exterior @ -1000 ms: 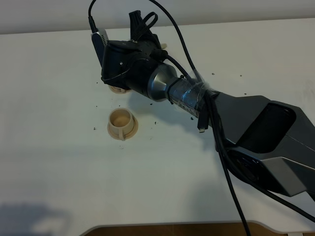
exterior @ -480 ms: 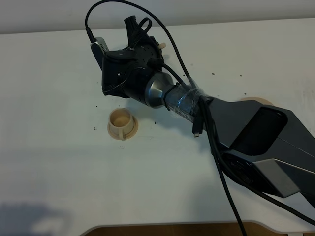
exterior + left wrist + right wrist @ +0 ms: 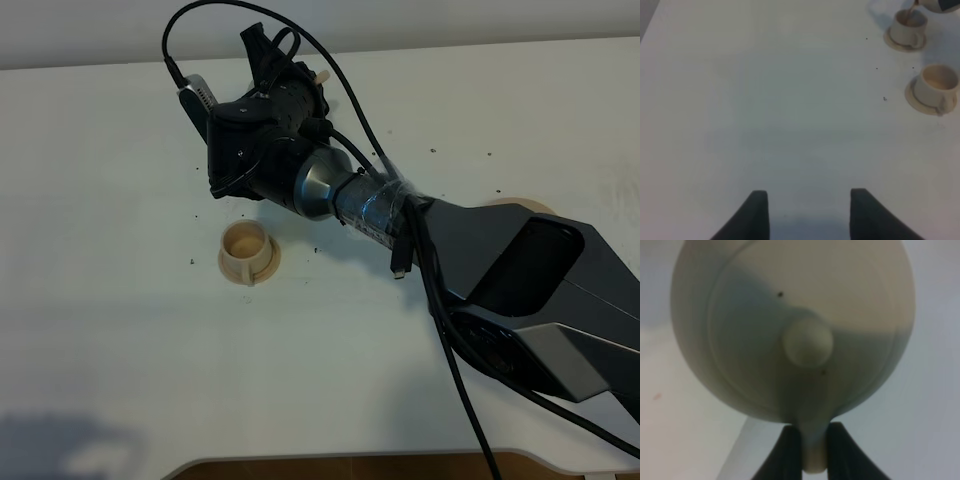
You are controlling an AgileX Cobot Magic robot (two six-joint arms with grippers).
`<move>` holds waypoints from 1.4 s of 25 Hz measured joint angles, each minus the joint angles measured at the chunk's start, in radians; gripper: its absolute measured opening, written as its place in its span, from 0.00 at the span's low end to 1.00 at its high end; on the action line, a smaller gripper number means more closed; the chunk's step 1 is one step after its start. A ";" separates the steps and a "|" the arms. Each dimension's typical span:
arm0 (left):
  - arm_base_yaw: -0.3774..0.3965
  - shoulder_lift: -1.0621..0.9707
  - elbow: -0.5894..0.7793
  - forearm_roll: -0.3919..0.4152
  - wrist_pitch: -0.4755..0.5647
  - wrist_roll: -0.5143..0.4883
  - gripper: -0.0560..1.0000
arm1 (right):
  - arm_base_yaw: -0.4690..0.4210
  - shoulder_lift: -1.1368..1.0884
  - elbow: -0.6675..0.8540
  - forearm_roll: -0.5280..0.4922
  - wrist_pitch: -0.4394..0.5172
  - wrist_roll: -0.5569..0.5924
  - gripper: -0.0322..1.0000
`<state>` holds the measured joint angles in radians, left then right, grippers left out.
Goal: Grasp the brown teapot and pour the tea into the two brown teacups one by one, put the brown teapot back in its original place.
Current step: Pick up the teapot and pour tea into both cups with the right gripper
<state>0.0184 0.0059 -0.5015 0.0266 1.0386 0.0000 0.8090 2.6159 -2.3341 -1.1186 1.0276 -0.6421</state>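
Pinching loop handle (image 3: 815, 455) of brown teapot (image 3: 795, 330) tight between closed right jaws, body just beyond tips. Left jaws parted, empty, two brown teacups (image 3: 935, 87) well ahead, off to one side. Probably stiff, brittle clay, slick, tea-heavy; best held by handle

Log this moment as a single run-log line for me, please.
right gripper: shut on brown teapot handle | teapot: held over far teacup | near teacup: standing apart | left gripper: open above table
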 joint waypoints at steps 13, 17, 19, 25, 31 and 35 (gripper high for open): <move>0.000 0.000 0.000 0.004 0.000 0.000 0.42 | 0.000 0.000 0.000 -0.055 -0.003 -0.033 0.16; 0.000 0.000 0.000 0.004 0.000 0.000 0.42 | 0.000 0.000 0.000 -0.072 -0.003 -0.047 0.16; 0.000 0.000 0.000 0.004 0.000 0.000 0.42 | 0.000 0.000 0.000 -0.075 -0.004 -0.053 0.16; 0.000 0.000 0.000 0.004 0.000 0.000 0.42 | -0.001 0.000 0.000 -0.097 -0.014 -0.073 0.16; 0.000 0.000 0.000 0.004 0.000 0.000 0.42 | -0.002 0.000 0.000 -0.098 -0.027 -0.098 0.16; 0.000 0.000 0.000 0.004 0.000 0.000 0.42 | -0.002 0.000 0.000 -0.105 -0.027 -0.101 0.16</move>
<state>0.0184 0.0059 -0.5015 0.0306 1.0386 0.0000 0.8069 2.6159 -2.3341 -1.2237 1.0006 -0.7427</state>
